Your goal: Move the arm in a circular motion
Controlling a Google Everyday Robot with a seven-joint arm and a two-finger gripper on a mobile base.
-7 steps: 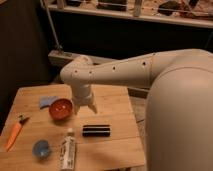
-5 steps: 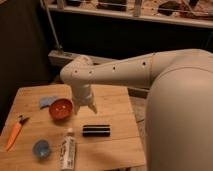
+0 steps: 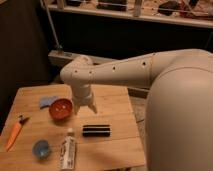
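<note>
The cream-white arm (image 3: 150, 75) reaches in from the right across the wooden table (image 3: 112, 107), in thick rounded tube segments with small dark screw holes. It bends down at an elbow (image 3: 80, 75) over the table's middle. Its flared tip, the gripper (image 3: 86, 106), hangs well above the tabletop, right beside a red bowl (image 3: 61, 108). The gripper holds nothing that I can see.
On the table lie a blue cloth (image 3: 47, 101) behind the bowl, an orange carrot-shaped thing (image 3: 15, 134) at the left edge, a small blue cup (image 3: 41, 148), a white tube (image 3: 68, 150) and a black bar (image 3: 96, 130). A dark railing stands behind.
</note>
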